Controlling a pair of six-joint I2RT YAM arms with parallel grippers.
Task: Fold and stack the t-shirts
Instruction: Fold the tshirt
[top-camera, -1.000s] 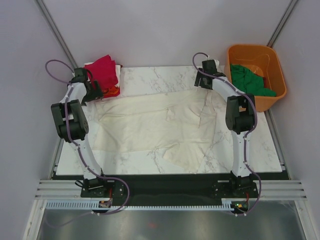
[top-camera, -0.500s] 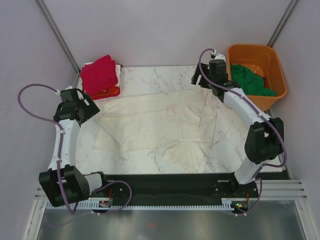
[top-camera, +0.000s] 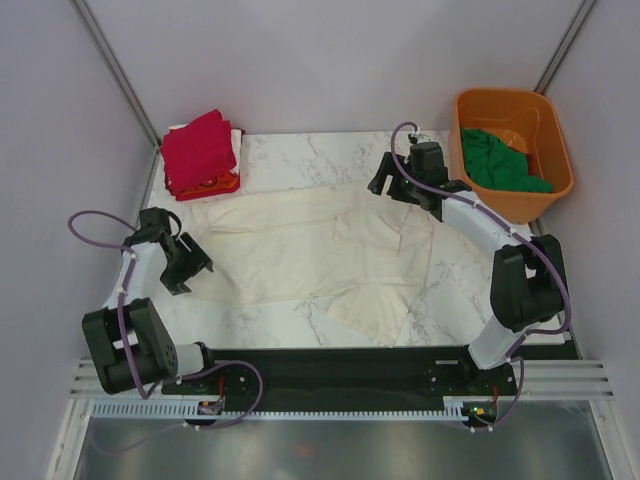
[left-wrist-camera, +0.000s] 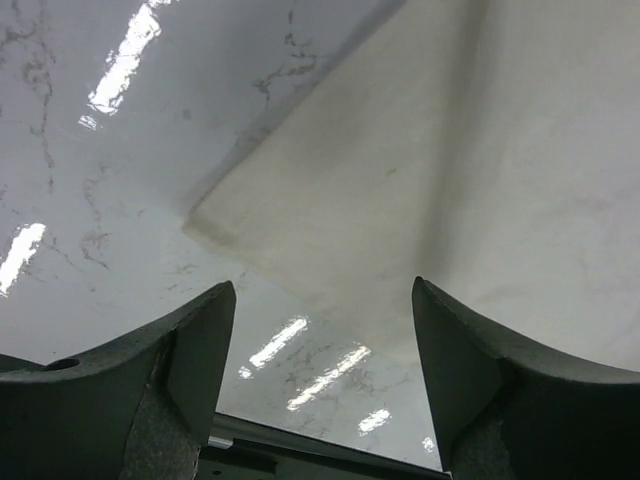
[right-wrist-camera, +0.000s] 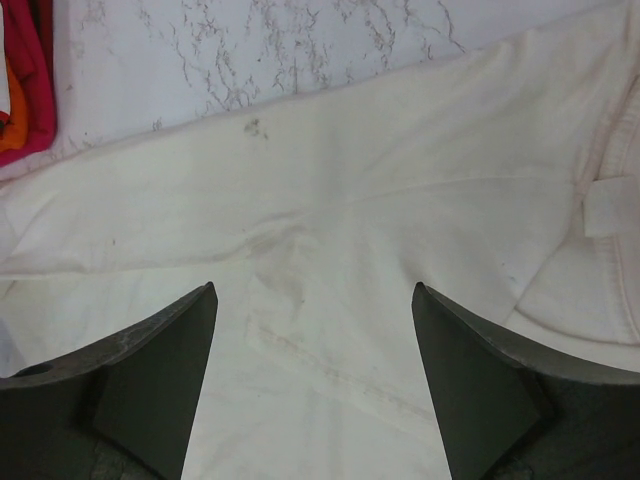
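Note:
A large cream-white t-shirt (top-camera: 310, 250) lies spread across the marble table (top-camera: 290, 155). A crimson red shirt (top-camera: 198, 148) sits folded on an orange-red one (top-camera: 215, 185) at the back left. A dark green shirt (top-camera: 497, 160) lies in the orange tub (top-camera: 545, 120). My left gripper (top-camera: 195, 275) is open and empty, just off the cream shirt's front-left corner (left-wrist-camera: 215, 215). My right gripper (top-camera: 385, 183) is open and empty over the shirt's back edge (right-wrist-camera: 380, 200), near the collar (right-wrist-camera: 610, 210).
The tub stands on the table's back right corner. The red stack shows at the left edge of the right wrist view (right-wrist-camera: 22, 80). The table's near edge (left-wrist-camera: 300, 440) lies just below my left fingers. Grey walls enclose the cell.
My left arm swung from the back-left stack toward the near side, down to the cream shirt's front-left corner. My right gripper shifted left along the shirt's back edge. The shirt's left side has not changed.

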